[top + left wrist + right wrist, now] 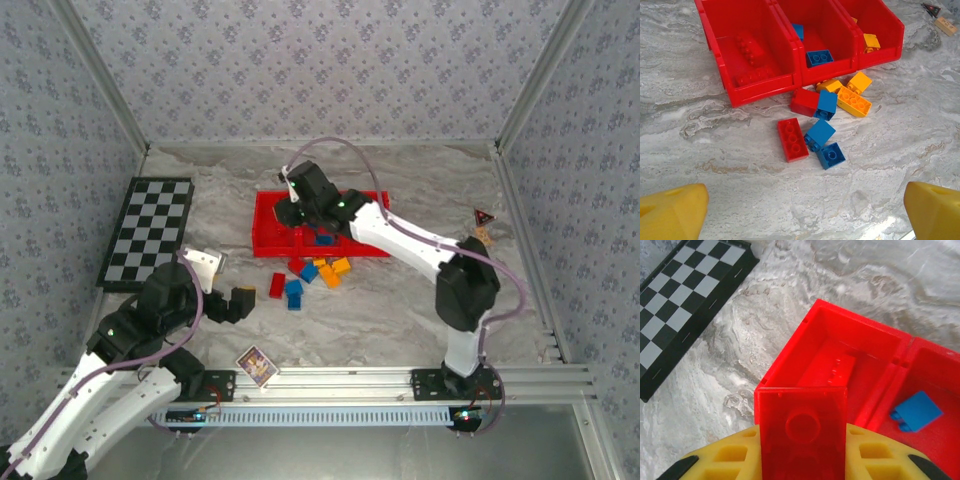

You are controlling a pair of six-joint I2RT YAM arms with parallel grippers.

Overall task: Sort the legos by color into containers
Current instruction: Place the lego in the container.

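While over tray [865, 340], lego [802, 435] between right jaws

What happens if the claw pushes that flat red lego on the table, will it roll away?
Probably not: the flat red lego has square edges, so it should slide, not roll. It looks like hard plastic, so likely stiff. The table looks smooth, so it may skid easily.

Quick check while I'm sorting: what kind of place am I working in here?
Probably a lab test cell, not a home: wallpapered panels box in a marble-look table, aluminium rails edge it, and the props look staged: legos, red tray, chessboard.
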